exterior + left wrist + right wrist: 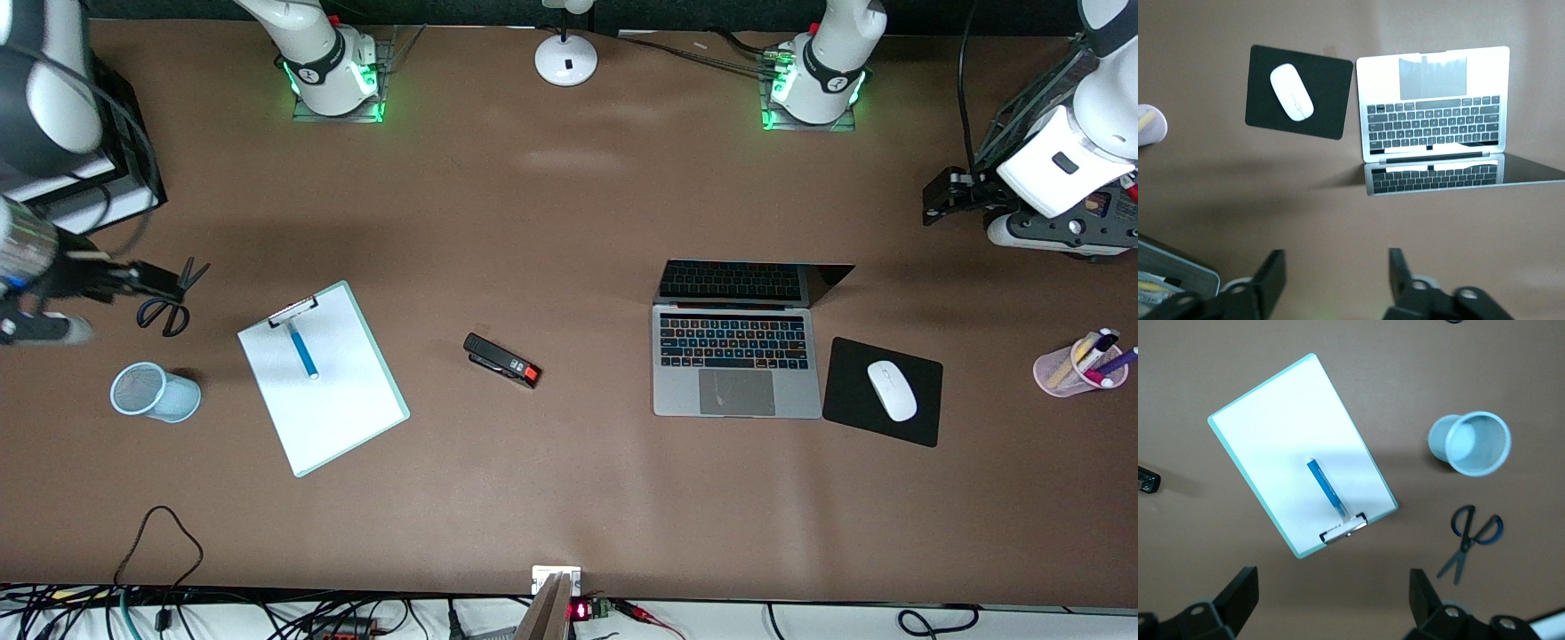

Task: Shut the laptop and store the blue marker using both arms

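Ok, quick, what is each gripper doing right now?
Left gripper: open, empty, over bare table near the open silver-grey laptop.
Right gripper: open, empty, near the black-handled scissors.

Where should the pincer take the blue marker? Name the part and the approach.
Grip the blue marker at mid-barrel, coming straight down from above with the fingers across its length. It lies flat on the clipboard, its white end close to the metal clip, so the bare blue middle probably gives the right pincer, now open, the most room.

left pincer [1337, 283]: fingers spread, empty | laptop [1433, 107]: lid up | white mouse [1291, 93] on black mouse pad [1330, 100] beside laptop
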Action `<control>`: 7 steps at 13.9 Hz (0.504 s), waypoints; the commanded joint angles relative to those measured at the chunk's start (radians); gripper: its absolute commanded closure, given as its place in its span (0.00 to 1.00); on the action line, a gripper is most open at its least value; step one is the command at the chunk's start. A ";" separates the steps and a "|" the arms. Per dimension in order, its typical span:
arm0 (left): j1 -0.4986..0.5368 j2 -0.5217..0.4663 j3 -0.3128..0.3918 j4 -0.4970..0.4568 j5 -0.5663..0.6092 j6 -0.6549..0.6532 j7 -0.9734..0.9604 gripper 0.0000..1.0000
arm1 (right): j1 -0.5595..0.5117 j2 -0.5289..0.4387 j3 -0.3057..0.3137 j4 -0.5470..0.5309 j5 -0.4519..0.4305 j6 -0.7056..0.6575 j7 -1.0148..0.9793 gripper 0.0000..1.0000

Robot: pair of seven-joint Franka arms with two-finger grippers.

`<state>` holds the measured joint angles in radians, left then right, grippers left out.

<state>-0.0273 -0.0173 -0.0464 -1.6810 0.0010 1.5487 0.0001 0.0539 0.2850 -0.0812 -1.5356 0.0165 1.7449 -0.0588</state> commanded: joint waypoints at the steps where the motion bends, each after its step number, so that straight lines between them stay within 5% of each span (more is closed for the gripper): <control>1: 0.004 -0.010 0.000 0.021 -0.009 -0.045 0.021 0.77 | 0.023 0.063 0.000 0.005 -0.009 0.059 -0.052 0.00; 4: 0.000 0.000 0.000 0.046 -0.009 -0.050 0.014 0.94 | 0.064 0.108 -0.002 0.003 -0.015 0.093 -0.064 0.00; 7: -0.002 0.007 0.000 0.047 -0.009 -0.058 0.015 1.00 | 0.064 0.143 -0.002 0.005 -0.026 0.114 -0.065 0.00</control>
<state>-0.0279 -0.0187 -0.0469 -1.6585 0.0010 1.5218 0.0006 0.1190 0.4119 -0.0795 -1.5367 0.0044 1.8492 -0.1066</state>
